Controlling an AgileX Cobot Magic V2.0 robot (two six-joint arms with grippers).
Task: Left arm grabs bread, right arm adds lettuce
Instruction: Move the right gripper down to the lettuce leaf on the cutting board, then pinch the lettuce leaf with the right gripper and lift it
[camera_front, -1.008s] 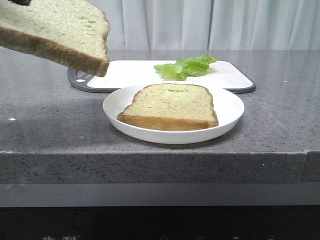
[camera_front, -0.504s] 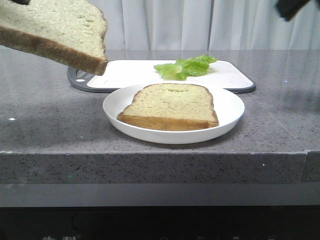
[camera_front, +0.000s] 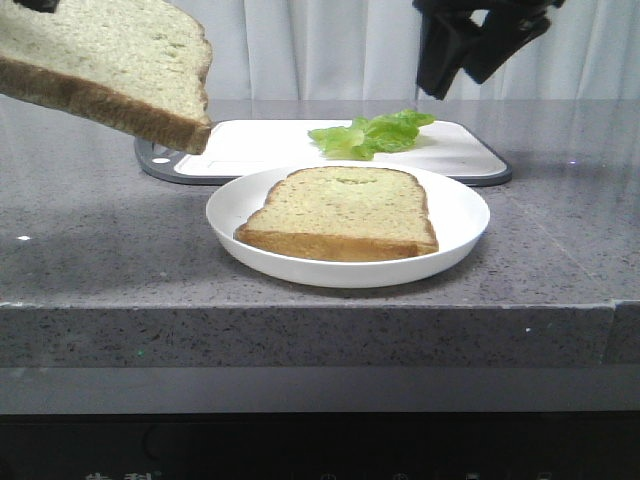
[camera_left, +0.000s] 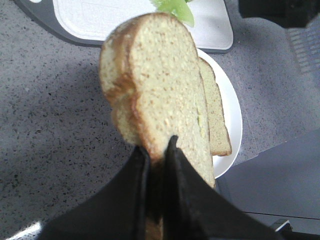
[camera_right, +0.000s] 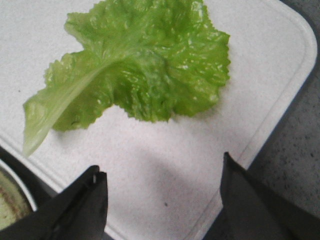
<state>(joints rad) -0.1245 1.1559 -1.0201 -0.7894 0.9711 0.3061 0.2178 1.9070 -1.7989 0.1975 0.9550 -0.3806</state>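
Above the bench (camera_front: 100, 260), my left end effector (camera_left: 157, 150) pinches the bread (camera_front: 110, 60) by its crust, clear of the plate (camera_front: 460, 215). My right end effector (camera_right: 162, 195) hangs spread over the lettuce (camera_right: 145, 70) on the board (camera_front: 250, 145). Step in hand: lettuce pickup. Next, I judge, calls for descending, closing on the leaf, then carrying it to the green-smeared slice (camera_front: 345, 210).

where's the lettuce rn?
The lettuce lies on the white cutting board behind the plate, right of centre in the front view. The right gripper hangs open above it, not touching.
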